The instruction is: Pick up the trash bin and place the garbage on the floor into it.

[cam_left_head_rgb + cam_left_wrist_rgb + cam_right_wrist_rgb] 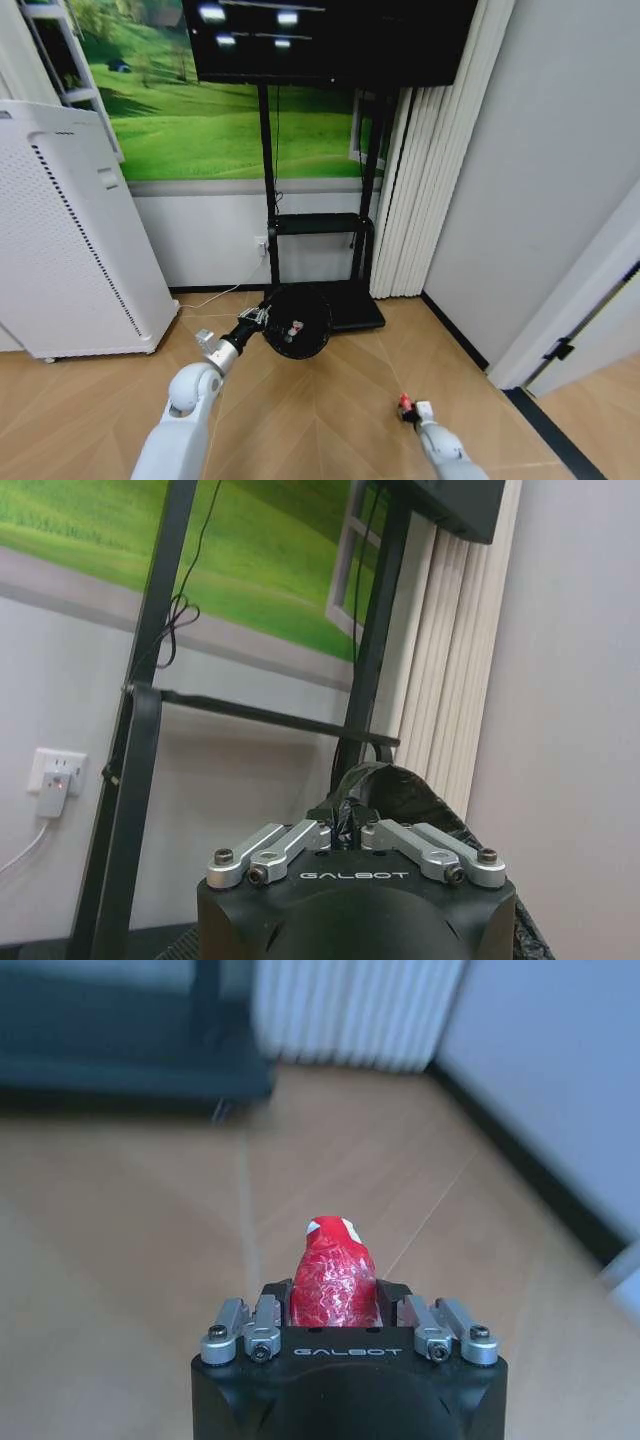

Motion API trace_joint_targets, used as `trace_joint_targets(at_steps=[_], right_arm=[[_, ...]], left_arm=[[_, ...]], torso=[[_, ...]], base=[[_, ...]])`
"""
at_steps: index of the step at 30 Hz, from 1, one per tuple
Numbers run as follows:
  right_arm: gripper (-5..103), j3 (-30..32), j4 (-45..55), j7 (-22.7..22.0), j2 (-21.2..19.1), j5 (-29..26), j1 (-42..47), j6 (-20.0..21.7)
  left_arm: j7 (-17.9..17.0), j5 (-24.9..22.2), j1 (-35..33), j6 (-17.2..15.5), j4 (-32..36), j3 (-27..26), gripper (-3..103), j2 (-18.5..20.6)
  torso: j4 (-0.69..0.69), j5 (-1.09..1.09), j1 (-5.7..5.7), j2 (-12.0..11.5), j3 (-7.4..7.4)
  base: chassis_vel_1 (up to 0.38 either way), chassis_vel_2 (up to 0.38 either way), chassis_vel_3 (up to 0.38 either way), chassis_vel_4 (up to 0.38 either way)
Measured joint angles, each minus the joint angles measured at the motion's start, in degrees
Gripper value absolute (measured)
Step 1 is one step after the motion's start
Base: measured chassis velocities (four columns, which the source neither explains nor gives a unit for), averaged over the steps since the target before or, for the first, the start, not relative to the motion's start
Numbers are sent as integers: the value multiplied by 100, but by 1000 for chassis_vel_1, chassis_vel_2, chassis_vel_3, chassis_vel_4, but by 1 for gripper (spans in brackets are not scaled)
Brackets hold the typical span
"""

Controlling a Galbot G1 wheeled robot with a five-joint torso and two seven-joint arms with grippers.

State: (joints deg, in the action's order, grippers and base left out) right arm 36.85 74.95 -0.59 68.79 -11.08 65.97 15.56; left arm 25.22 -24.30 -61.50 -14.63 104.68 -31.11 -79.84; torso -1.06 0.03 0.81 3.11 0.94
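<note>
The left gripper [262, 318] holds the trash bin [297, 322] up (by its rim), the right gripper [335, 1295] squeezes a red wrapper [334, 1278].

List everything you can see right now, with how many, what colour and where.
trash bin: one, black, held up off the floor by the left hand, a red-and-white piece inside
wrapper: one, red and white, in the right hand
air purifier: one, white, far left
TV stand: one, black, at the wall
curtain: one, white, right of the stand
floor: tan wood-look
left hand: shut on the bin's rim
right hand: low right, shut on the wrapper
</note>
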Motion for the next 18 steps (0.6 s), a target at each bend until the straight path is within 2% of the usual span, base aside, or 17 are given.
trace_joint_targets(at_steps=[1,2,4,5,7,8,10,11,18], right_arm=[[45,265,401,0,-56,-135,155,37],[45,265,401,0,-56,-135,155,37],[45,890,1469,8,-152,-567,537,173],[45,890,1469,8,-152,-567,537,173],[41,1210,2386,10,-225,-1125,789,262],[41,1210,2386,10,-225,-1125,789,262],[35,1240,3082,-39,-215,-1592,986,284],[35,1193,3460,-58,-160,-1788,1102,304],[35,662,4595,22,165,-2042,1138,640]], left_arm=[[5,-1,19,3,-67,-1,8,-18],[5,-1,19,3,-67,-1,8,-18],[32,-45,94,13,-330,14,8,-77],[32,-45,94,13,-330,14,8,-77],[111,-222,181,13,-634,47,8,-134],[111,-222,181,13,-634,47,8,-134],[135,-559,290,-6,-965,138,8,-195],[212,-682,410,-1,-1224,194,8,-252],[567,-1033,729,-27,-1819,498,8,-419]], torso=[[0,-4,0,0,-1],[0,-4,0,0,-1],[-3,-1,0,0,-1],[-3,-1,0,0,-1],[-5,-7,-1,0,-2],[-5,-7,-1,0,-2],[1,-1,0,0,-2],[-1,-5,-1,0,-2],[-1,-2,0,0,-1]], base=[[0,0,0,0],[0,0,0,0],[0,0,0,0],[0,0,0,0],[0,0,0,0],[0,0,0,0],[0,0,0,0],[0,0,0,0],[0,0,0,0]])
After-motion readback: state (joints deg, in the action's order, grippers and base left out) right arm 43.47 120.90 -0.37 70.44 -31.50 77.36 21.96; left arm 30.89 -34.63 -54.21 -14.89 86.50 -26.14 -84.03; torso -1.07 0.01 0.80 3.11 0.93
